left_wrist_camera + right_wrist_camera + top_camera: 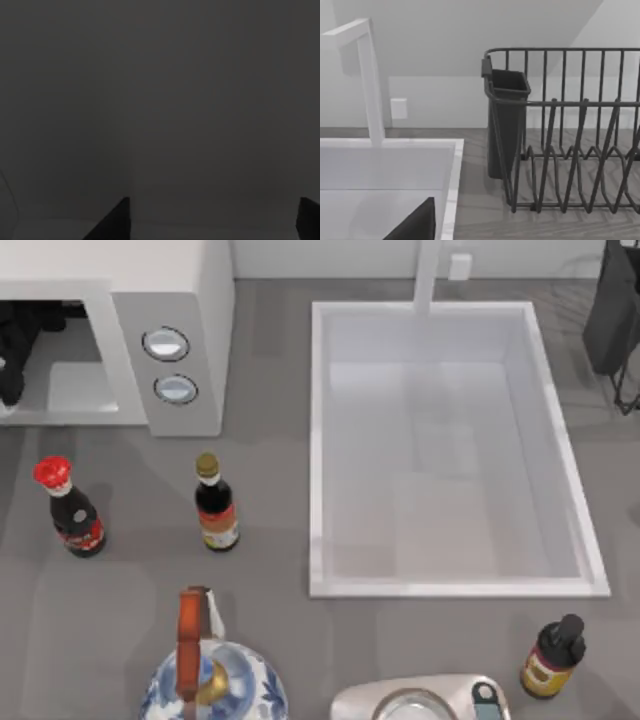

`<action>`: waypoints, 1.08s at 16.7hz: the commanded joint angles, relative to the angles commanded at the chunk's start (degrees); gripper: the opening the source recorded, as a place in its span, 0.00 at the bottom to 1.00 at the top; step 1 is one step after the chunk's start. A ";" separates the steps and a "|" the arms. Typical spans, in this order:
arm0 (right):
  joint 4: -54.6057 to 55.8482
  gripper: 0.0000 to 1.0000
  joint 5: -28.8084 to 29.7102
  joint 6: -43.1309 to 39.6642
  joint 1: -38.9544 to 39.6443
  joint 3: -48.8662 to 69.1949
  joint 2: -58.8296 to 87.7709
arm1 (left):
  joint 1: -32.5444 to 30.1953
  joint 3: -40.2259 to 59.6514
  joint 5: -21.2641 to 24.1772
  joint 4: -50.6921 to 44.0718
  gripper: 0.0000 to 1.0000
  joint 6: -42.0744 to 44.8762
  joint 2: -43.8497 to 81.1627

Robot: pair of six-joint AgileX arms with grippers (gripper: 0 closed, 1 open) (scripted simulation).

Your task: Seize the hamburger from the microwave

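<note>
Top view
Microwave (pixel 190 310): light-grey box at the table's far left corner, front cavity open toward the near side, two round dials on its right-hand panel.
Left arm: a dark mass (pixel 25 340) reaches into the cavity from the left edge; probably the left gripper, though its shape is lost in shadow, and I cannot tell how far its fingers are apart or whether they hold anything.
Hamburger: I cannot make it out in the cavity, where the dark arm covers the left part.
Sink (pixel 320 440): white rectangular basin right of the microwave, with a white tap (pixel 428 275) at its far rim.
Bottles: red-capped sauce bottle (pixel 70 508) and gold-capped bottle (pixel 214 505) stand in front of the microwave, apart from each other; a black-capped bottle (pixel 551 658) stands near the sink's near right corner.
Teapot (pixel 210 680): blue-and-white, at the near edge.
Dish rack (pixel 612 310): at the far right edge.

Left wrist view
Picture: dark.

Right wrist view
Dish rack (pixel 570 130): dark wire, with a dark cup holder at its corner, beside the sink's rim.
Right gripper: one dark fingertip (pixel 417 225) shows at the edge over the sink; its opening I cannot tell.
</note>
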 joint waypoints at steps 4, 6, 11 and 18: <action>0.00 1.00 0.00 0.00 0.00 0.00 0.00 | -5.93 -13.75 -5.72 -2.88 0.00 -2.13 -15.36; 0.00 1.00 0.00 0.00 0.00 0.00 0.00 | -9.46 -22.21 -9.12 -4.58 0.00 -3.40 -25.29; 0.00 1.00 0.00 0.00 0.00 0.00 0.00 | -18.11 -42.66 -17.45 -8.75 0.00 -6.51 -48.36; 0.00 1.00 0.00 0.00 0.00 0.00 0.00 | -23.09 -52.61 -22.25 -11.07 0.00 -8.30 -58.39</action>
